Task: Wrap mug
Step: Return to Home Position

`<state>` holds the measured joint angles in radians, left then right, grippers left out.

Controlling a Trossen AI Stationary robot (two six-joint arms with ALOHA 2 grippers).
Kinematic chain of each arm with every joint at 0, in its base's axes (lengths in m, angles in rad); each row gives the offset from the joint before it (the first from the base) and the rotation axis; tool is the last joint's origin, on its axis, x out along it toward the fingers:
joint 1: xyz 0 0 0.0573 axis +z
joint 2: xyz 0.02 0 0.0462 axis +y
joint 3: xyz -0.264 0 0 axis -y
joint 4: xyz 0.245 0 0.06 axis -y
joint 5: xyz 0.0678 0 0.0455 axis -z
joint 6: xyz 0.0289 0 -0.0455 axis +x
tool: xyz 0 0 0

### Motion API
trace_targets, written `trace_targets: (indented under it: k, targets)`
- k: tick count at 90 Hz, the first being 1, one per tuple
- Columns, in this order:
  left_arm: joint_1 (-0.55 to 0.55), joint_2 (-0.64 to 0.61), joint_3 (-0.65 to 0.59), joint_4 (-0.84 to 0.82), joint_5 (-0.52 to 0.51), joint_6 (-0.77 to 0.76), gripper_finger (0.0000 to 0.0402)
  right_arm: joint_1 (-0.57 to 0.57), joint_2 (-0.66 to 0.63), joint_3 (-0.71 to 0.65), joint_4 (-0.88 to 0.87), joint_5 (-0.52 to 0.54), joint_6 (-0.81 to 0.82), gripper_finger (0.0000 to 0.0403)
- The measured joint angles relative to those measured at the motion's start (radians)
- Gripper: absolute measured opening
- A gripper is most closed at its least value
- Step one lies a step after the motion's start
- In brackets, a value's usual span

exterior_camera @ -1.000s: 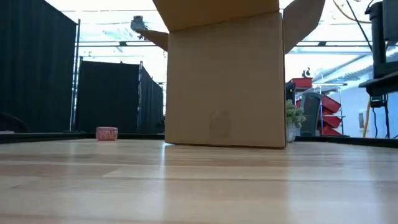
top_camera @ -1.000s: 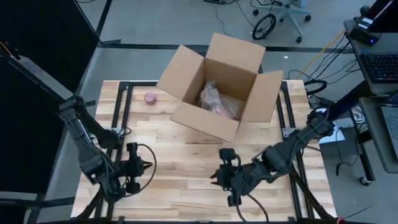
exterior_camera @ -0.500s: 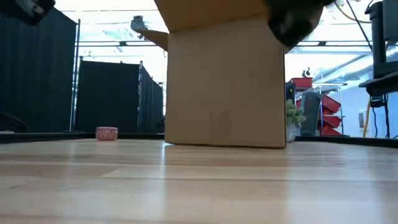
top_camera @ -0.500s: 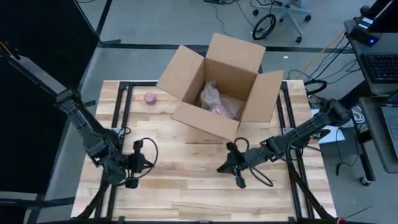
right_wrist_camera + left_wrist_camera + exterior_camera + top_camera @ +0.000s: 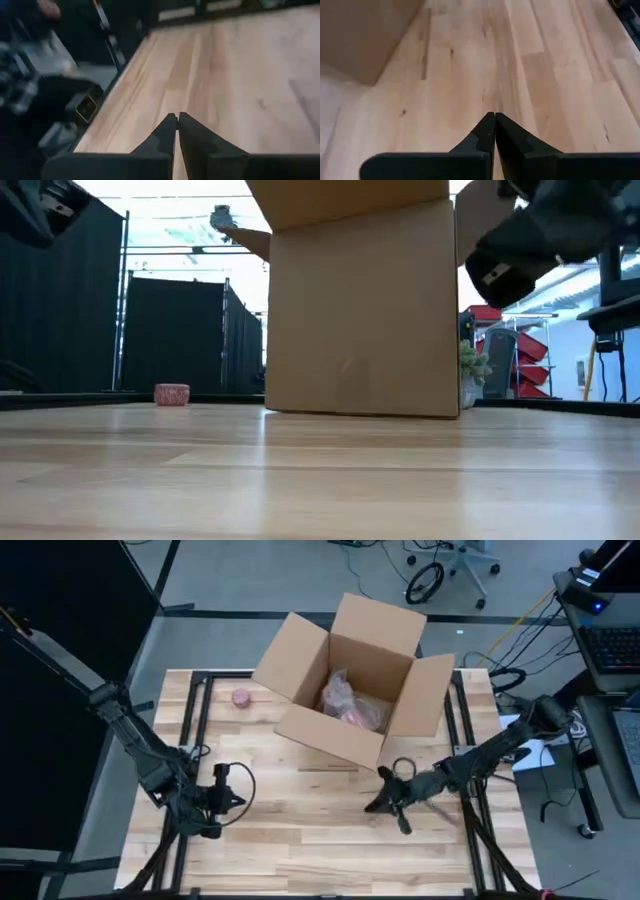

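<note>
**A:** The left gripper, seen from above: where do we place it?

**B:** Over the front-left part of the table, clenched on nothing. In our left wrist view its two dark fingertips meet in a point above bare planks. The left arm slants in from its base at the table's left edge, bent at the elbow. The gripper points toward the table's middle.

**A:** And the right gripper?

**B:** Also closed and empty. We see its tips pressed together in the right wrist view, over the wood near the table's edge. From above, the right arm stretches long and low from the right edge. The gripper faces left, near the cardboard box and just in front of its near corner. The two grippers point at each other, well apart.

**A:** What does our table-level camera catch?

**B:** Only parts of the arms, high up and off the wood: the left at the upper left, the right at the upper right beside the box.

**A:** Where is the mug?

**B:** We see a bubble-wrapped bundle, pinkish through the plastic, lying inside the open box at the table's far middle. All four flaps stand open. We cannot tell one mug from another inside the wrap.

**A:** Anything else on the wood?

**B:** A small pink round object left of the box, apart from it.
</note>
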<state>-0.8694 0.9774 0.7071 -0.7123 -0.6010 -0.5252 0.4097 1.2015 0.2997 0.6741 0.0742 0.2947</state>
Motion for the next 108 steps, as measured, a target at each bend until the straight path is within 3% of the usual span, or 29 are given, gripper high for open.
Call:
trace_targets:
  k: [12,42,59,81,94,108]
  targets:
    - [0.001,-0.074,-0.012,0.062,-0.003,0.084,0.0,-0.064,-0.123,-0.14,0.145,-0.002,-0.028,0.0006]
    - [0.001,-0.296,-0.012,0.115,0.005,0.212,0.0,-0.162,-0.416,-0.288,0.102,-0.002,-0.049,0.0006]
    - [0.005,-0.364,-0.038,0.262,0.072,0.333,0.0,-0.175,-0.584,-0.286,-0.117,0.003,-0.073,0.0006]
    - [0.062,-0.44,-0.251,0.589,0.226,0.394,0.0,-0.234,-0.86,-0.287,-0.422,0.003,-0.094,0.0006]
    - [0.115,-0.451,-0.368,0.79,0.366,0.411,0.0,-0.259,-1.012,-0.287,-0.536,-0.057,-0.125,0.0006]
    - [0.176,-0.45,-0.441,0.878,0.392,0.4,0.0,-0.267,-1.143,-0.287,-0.64,-0.052,-0.127,0.0006]
